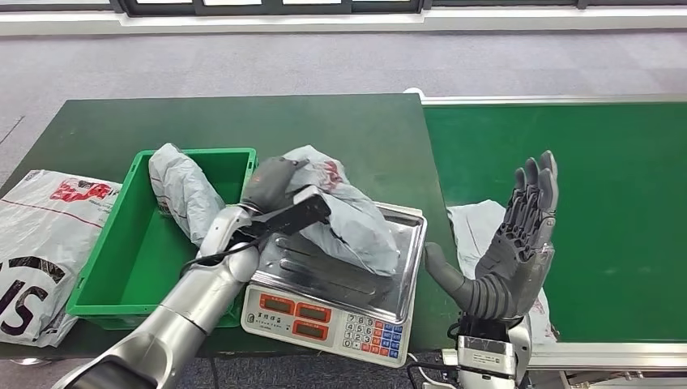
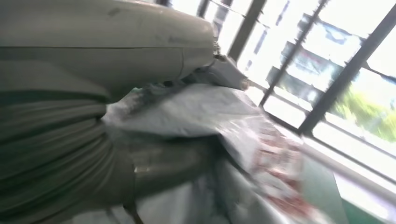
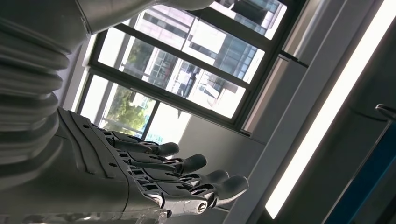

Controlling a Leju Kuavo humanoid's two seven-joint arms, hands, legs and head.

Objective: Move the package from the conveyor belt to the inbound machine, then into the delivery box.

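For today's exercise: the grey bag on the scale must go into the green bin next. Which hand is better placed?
Left: the left hand already grips the bag beside the bin; the right hand is raised, empty, farther away.

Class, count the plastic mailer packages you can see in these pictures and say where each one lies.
4: one on the scale under the left hand, package; one in the green bin; one on the conveyor belt; one large bag left of the bin. Others may be hidden.

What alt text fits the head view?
The left hand grips a grey package on the scale, beside a green bin holding another bag. The right hand is raised open by the green belt.
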